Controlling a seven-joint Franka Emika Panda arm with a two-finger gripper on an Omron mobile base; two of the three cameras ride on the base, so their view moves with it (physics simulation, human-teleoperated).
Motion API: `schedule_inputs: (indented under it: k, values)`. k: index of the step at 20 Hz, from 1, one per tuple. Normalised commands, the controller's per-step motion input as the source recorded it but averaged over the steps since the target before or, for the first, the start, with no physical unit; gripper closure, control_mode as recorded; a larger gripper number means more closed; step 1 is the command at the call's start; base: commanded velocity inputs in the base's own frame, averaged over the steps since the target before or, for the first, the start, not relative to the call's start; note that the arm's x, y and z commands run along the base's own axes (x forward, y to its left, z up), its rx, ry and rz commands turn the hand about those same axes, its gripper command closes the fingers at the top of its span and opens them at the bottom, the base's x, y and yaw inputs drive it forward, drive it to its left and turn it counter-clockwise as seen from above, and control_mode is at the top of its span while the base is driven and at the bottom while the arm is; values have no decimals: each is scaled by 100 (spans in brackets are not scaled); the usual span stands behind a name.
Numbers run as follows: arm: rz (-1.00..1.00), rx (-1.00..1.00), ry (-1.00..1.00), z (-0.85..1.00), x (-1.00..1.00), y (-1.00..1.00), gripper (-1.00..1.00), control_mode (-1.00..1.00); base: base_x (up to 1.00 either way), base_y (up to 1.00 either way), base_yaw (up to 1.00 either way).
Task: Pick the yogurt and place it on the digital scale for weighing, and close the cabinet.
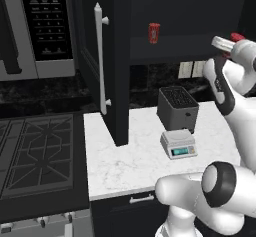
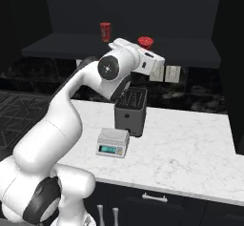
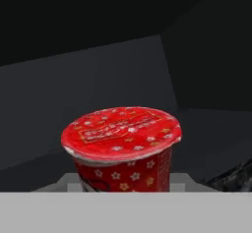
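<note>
Hand view: yogurt upright, lid up.

Red yogurt upright in the gripper at the open cabinet's shelf; grey digital scale sits on the counter below.

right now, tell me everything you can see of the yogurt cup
The yogurt is a small red tapered cup, its wider flat lid printed with pale flowers and a boxed label, and more flowers on its wall. It is held upright, close in front of the hand camera, at the dark open cabinet. In the right base view its red top peeks up beside the end effector, which has shut on it. The finger contact itself is hidden.
</note>
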Motion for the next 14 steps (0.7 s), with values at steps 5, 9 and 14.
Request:
schedule_inputs:
  k: [5, 9, 14]
  values:
    - [0, 0, -19, 0, -100, 0, 100, -100, 0, 0, 0]
    - [10, 5, 6, -14, -100, 13, 100, -100, 0, 0, 0]
    - [45, 3, 24, -55, -92, 5, 100, -100, 0, 0, 0]
